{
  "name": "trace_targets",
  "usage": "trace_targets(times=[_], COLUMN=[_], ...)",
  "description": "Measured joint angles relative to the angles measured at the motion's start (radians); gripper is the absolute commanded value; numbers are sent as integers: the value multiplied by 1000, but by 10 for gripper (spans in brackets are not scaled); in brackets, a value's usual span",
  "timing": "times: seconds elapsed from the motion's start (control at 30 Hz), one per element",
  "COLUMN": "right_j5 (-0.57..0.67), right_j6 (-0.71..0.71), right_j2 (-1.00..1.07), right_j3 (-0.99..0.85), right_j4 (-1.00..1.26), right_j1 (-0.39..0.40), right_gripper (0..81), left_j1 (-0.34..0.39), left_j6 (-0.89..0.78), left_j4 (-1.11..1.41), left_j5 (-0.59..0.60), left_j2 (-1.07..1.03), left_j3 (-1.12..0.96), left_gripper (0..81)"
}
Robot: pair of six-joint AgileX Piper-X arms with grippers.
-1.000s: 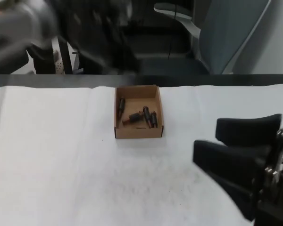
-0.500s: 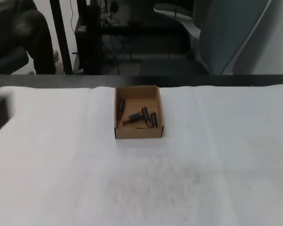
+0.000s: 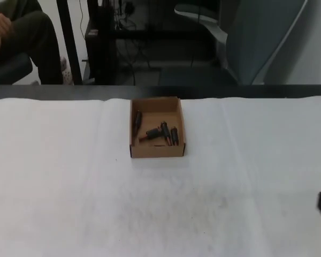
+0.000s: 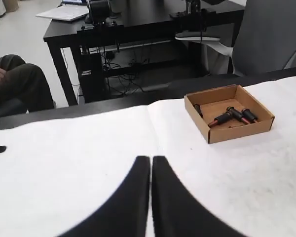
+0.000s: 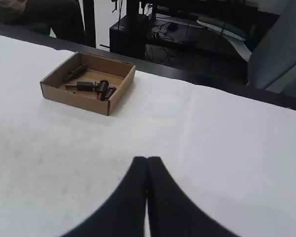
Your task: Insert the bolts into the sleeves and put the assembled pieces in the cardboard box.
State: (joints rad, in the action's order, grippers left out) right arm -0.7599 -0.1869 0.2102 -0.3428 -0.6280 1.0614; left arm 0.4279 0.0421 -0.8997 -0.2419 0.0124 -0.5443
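Arms withdrawn from the cardboard box [image 3: 157, 150], left fingers [image 4: 133, 197] and right fingers [image 5: 130, 197] pressed together; seemingly four assembled pieces [image 3: 155, 131] inside, work likely done.

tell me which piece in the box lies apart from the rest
The dark piece beside the cardboard box's left wall in the high view; the other three lie bunched together.

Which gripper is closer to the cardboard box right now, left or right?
Right, though only marginally. The right gripper sits short of the cardboard box, which lies ahead toward the robot's left; the left gripper sits similarly short, box ahead toward its right.
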Motion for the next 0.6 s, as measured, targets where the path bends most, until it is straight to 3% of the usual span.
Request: trace_targets(times=[0.23, 0.37, 0.6], right_j5=[9, 121, 287], right_j6=[38, 117, 199], right_j2=[-1, -1, 1], right_j3=[214, 246, 308], right_j4=[227, 259, 456], right_j1=[-93, -223, -531], right_gripper=[6, 6, 6], left_j1=[0, 0, 0], left_j6=[-1, -12, -12], left_j4=[114, 170, 302], left_j5=[9, 62, 86], left_j2=[-2, -2, -4], left_j3=[83, 147, 255], left_gripper=[18, 18, 18])
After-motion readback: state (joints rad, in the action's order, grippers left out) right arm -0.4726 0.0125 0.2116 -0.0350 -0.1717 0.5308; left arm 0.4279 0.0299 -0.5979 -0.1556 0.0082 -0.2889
